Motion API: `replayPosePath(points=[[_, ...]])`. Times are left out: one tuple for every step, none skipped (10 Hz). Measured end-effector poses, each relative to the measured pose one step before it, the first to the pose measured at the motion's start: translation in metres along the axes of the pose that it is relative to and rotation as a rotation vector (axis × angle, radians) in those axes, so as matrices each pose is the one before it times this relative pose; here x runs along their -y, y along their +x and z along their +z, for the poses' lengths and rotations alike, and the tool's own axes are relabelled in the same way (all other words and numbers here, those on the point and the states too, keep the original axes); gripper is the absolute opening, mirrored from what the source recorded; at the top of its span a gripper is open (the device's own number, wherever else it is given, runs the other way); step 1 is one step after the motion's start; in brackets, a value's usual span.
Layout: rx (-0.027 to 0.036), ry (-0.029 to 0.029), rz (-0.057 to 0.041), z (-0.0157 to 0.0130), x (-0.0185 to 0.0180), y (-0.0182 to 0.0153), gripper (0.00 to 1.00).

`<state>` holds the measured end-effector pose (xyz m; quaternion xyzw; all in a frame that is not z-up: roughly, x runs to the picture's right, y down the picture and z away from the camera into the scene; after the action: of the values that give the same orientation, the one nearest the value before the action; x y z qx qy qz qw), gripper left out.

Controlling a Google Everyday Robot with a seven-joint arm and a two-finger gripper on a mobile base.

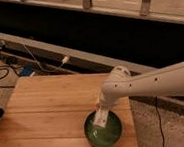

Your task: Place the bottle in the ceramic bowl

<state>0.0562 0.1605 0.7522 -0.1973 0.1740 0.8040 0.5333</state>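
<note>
Gripper (pixel 103 108) releases bottle (pixel 100 119) in ceramic bowl (pixel 113 134)

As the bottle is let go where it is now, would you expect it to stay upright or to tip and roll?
Probably tip: the slim bottle leans in the bowl, under the gripper. It looks like light plastic, and the curved glossy inside likely lets it slide down to rest.
</note>
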Motion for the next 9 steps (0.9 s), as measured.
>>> replayPosePath(points=[[0.00001, -0.00003, 0.00011, -0.00002, 0.00004, -0.00001, 0.73], [-0.00014, -0.00005, 0.00033, -0.00001, 0.00004, 0.00003, 0.79], [0.00002, 0.00011, 0.00018, 0.00000, 0.00015, -0.00002, 0.80], [0.00009, -0.00006, 0.00014, -0.00004, 0.00001, -0.00004, 0.80], [-0.00004, 0.00006, 0.00010, 0.00003, 0.00010, 0.00000, 0.80], [-0.00005, -0.00004, -0.00003, 0.00001, -0.00003, 0.00003, 0.80], [0.00005, -0.00009, -0.00007, -0.00005, -0.00007, 0.00000, 0.80], [-0.00004, 0.00002, 0.00000, 0.00001, -0.00001, 0.00001, 0.80], [-0.00004, -0.00001, -0.00003, 0.00002, -0.00001, 0.00001, 0.80]])
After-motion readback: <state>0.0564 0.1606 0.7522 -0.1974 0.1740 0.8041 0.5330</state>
